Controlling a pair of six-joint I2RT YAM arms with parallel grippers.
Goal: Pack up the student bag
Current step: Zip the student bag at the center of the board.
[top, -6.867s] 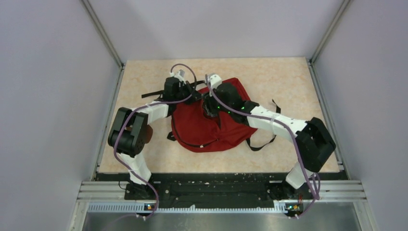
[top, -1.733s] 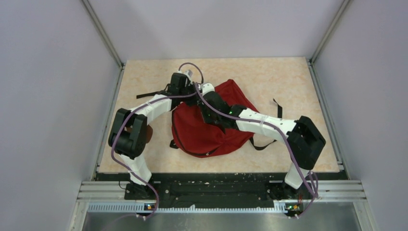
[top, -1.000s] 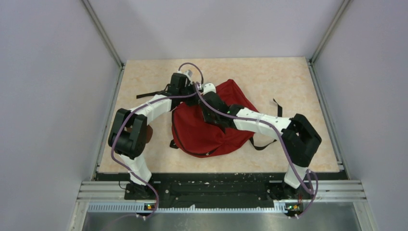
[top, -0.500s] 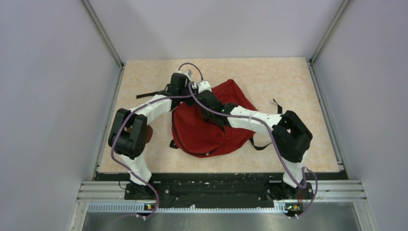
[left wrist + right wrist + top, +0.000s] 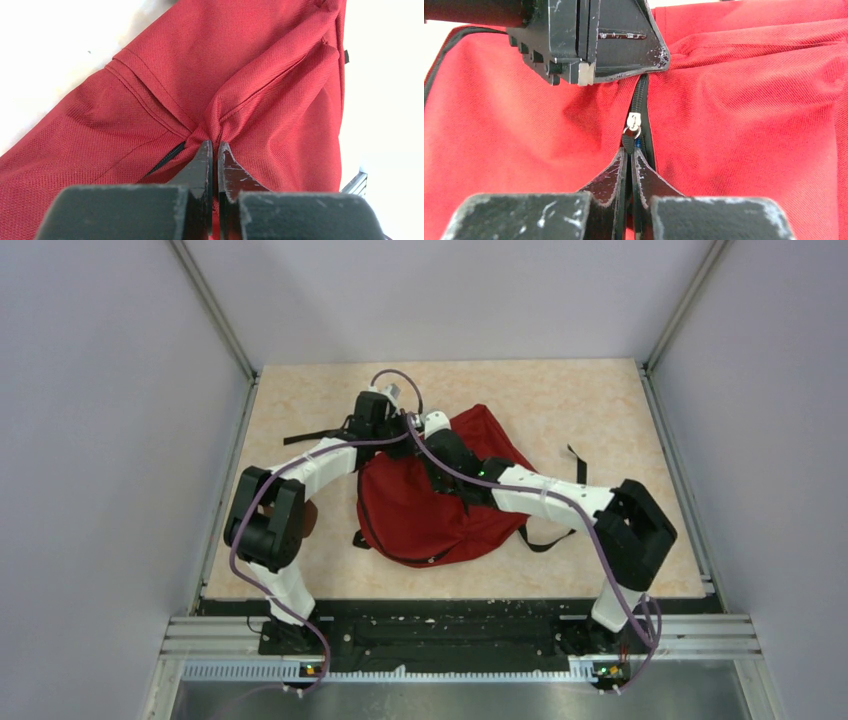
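Right hand (image 5: 631, 153) newly tight on zipper pull (image 5: 632, 132)

Beige tabletop (image 5: 600, 400), brown object (image 5: 311, 518)

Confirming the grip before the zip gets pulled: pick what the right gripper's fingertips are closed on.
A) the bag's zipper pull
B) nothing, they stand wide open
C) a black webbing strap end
A: the right wrist view shows the right gripper pinched shut on the black zipper pull of the red backpack, under its silver slider.
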